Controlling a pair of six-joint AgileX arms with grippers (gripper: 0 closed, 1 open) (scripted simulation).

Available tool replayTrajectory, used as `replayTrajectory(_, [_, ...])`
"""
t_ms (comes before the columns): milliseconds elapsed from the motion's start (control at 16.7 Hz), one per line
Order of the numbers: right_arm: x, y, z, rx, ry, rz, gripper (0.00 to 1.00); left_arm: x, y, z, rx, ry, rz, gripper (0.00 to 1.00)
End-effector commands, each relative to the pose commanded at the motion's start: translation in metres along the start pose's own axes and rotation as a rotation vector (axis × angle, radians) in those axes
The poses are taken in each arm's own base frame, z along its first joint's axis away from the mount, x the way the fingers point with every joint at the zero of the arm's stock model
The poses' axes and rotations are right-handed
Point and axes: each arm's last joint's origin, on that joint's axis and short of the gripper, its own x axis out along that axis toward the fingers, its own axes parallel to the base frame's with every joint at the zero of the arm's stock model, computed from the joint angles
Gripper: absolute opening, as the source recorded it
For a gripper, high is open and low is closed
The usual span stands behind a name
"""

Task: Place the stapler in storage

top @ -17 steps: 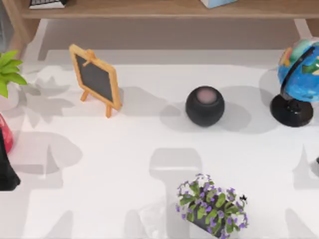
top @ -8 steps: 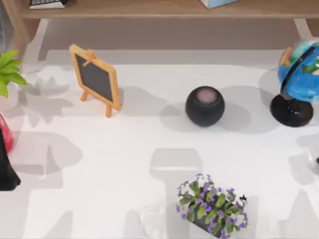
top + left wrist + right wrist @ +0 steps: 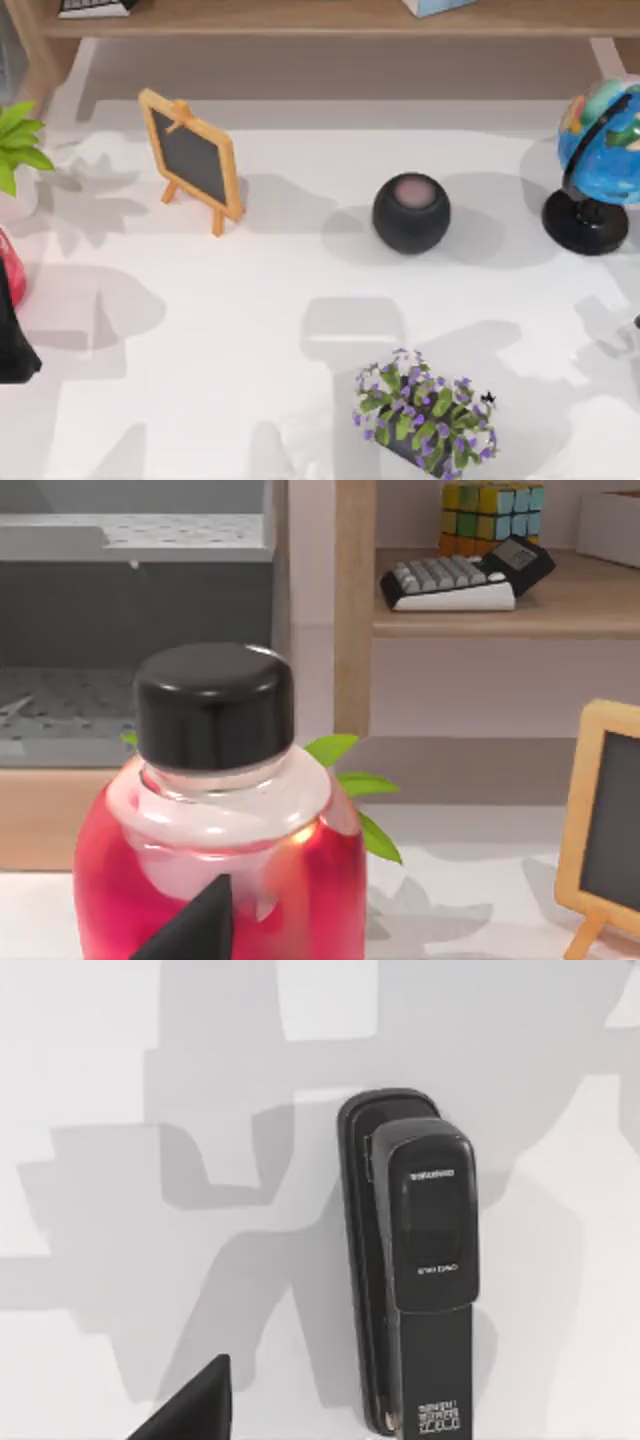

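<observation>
The black stapler [image 3: 415, 1260] lies flat on the white table, seen from above in the right wrist view. A black part of my right gripper [image 3: 190, 1405] hangs above the table beside it, apart from it and holding nothing. A wooden shelf [image 3: 330, 18] runs along the back of the table. My left arm [image 3: 12, 340] sits at the table's left edge, close in front of a red bottle with a black cap [image 3: 215, 810]. A black part of my left gripper [image 3: 195, 925] shows in front of that bottle.
On the table stand a small chalkboard easel [image 3: 192, 160], a black round speaker [image 3: 411, 213], a globe [image 3: 600, 165], a purple flower pot [image 3: 425, 412] and a green plant [image 3: 18, 140]. The shelf holds a calculator [image 3: 460, 575] and a colour cube [image 3: 492, 512]. A grey bin [image 3: 130, 590] stands left of it.
The arm shadows on the right half of the table have shifted and spread toward the flower pot. No object on the table has moved, and the left arm is still.
</observation>
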Motion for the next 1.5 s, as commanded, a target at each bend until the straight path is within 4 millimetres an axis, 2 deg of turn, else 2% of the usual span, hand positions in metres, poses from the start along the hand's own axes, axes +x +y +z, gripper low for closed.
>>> replayTrajectory(240, [0.029, -0.01, 0.023, -0.065, 0.195, 0.091, 1.0, 0.0, 0.0, 0.0, 0.0, 0.0, 0.0, 1.0])
replayTrajectory(480, [0.045, -0.015, 0.034, -0.097, 0.286, 0.139, 1.0, 0.0, 0.0, 0.0, 0.0, 0.0, 0.0, 1.0])
replayTrajectory(840, [0.047, -0.014, 0.034, -0.1, 0.29, 0.142, 1.0, 0.0, 0.0, 0.0, 0.0, 0.0, 0.0, 1.0])
replayTrajectory(1320, [0.09, -0.009, 0.021, -0.099, 0.291, 0.142, 1.0, 0.0, 0.0, 0.0, 0.0, 0.0, 0.0, 1.0])
replayTrajectory(1500, [0.093, -0.009, 0.02, -0.099, 0.291, 0.142, 1.0, 0.0, 0.0, 0.0, 0.0, 0.0, 0.0, 1.0])
